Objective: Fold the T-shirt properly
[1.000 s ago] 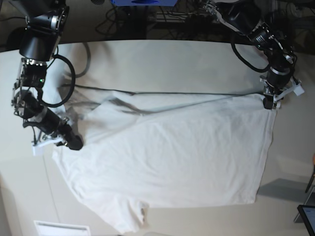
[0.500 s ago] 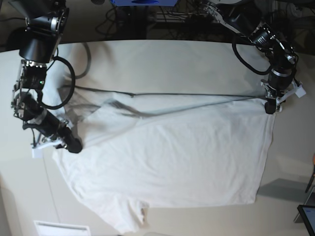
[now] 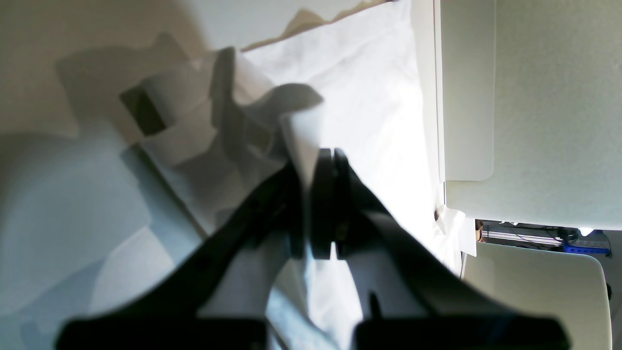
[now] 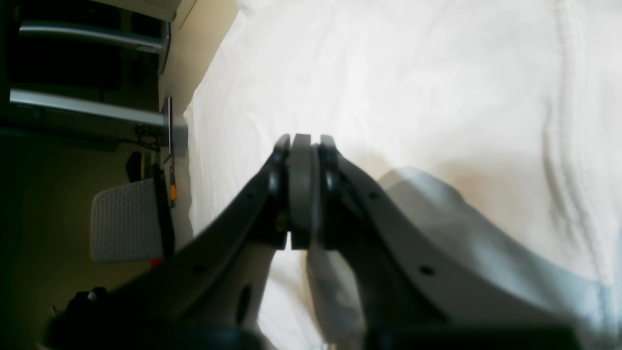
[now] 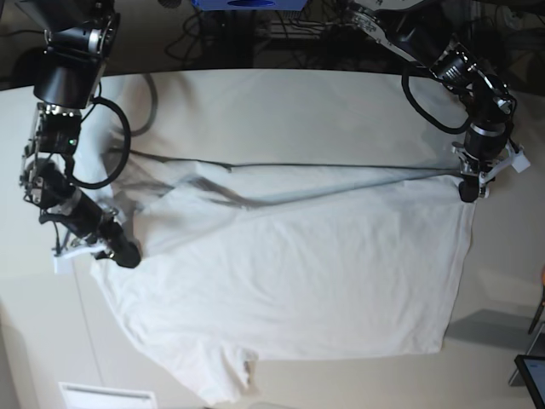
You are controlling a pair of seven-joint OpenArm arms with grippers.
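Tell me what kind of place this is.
Probably a robotics lab or workshop: two robot arms work a T-shirt on a plain table, with loose cables and equipment behind it, and a chair nearby.

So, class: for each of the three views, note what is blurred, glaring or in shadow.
Left wrist: the left tool and nearby cloth are blurred. Right wrist: the T-shirt is washed out by glare, the right tool is soft. Base: sharp, with arm shadows across the table.
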